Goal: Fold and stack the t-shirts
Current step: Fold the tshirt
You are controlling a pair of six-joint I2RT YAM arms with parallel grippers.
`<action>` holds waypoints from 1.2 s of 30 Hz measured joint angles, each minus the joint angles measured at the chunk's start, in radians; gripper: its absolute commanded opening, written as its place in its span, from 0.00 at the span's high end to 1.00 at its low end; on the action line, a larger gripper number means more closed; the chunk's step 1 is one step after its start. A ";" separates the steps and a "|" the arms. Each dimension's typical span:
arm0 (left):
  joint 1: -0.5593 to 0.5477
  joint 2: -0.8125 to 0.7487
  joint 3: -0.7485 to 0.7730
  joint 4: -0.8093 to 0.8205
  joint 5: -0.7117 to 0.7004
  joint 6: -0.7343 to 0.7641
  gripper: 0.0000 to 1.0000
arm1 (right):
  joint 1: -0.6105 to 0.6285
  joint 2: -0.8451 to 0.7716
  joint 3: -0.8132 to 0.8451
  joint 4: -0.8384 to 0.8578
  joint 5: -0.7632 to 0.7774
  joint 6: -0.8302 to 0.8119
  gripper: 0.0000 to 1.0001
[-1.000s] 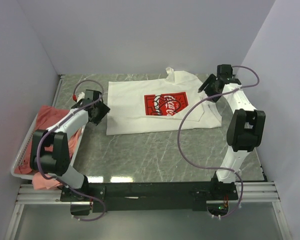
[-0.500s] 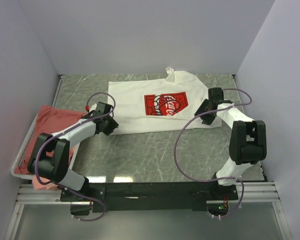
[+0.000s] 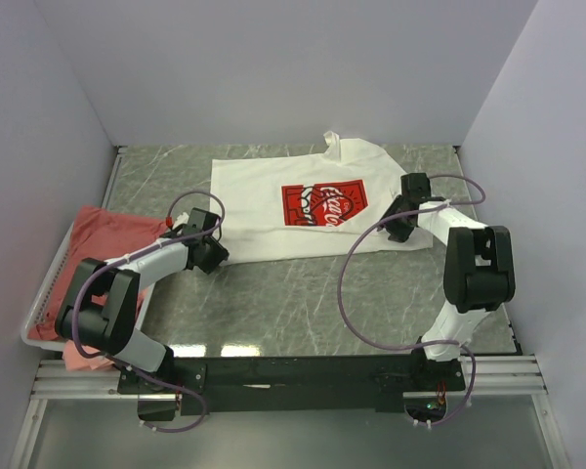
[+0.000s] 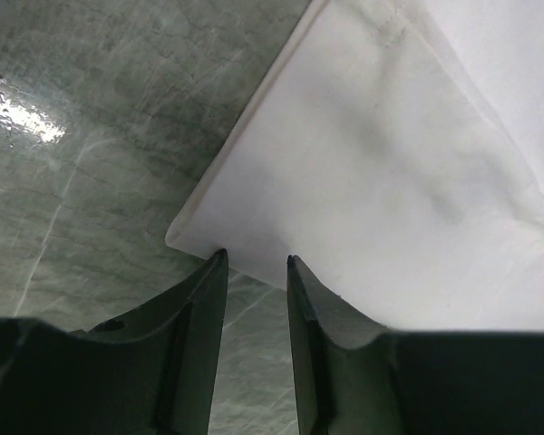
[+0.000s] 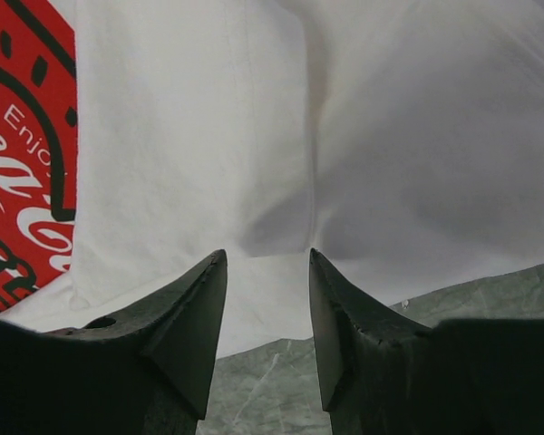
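Observation:
A white t-shirt (image 3: 264,210) with a red chest print (image 3: 323,204) lies flat on the marble table. My left gripper (image 3: 213,256) is down at its near-left corner. In the left wrist view the left gripper (image 4: 256,263) stands open, its tips just touching the white cloth's (image 4: 390,163) corner edge, with bare table between the fingers. My right gripper (image 3: 398,223) sits at the shirt's near-right edge. Seen from the right wrist, the right gripper (image 5: 266,256) is open, astride the white cloth (image 5: 390,136) near its hem, the print (image 5: 23,154) to its left. Salmon-pink t-shirts (image 3: 107,234) lie at the left.
The pink shirts fill a white wire basket (image 3: 41,313) at the table's left edge, and some pink cloth (image 3: 83,357) spills over its near end. Grey walls close the table in at the back and both sides. Green marble table (image 3: 303,293) shows between the shirt and the arm bases.
Both arms swung toward the near edge of the white shirt and came down onto it. Both sets of jaws have narrowed. The shirt has not moved.

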 measured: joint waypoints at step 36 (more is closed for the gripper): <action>0.000 0.000 -0.001 -0.002 0.000 0.004 0.62 | 0.080 0.215 0.415 -0.086 0.051 0.010 1.00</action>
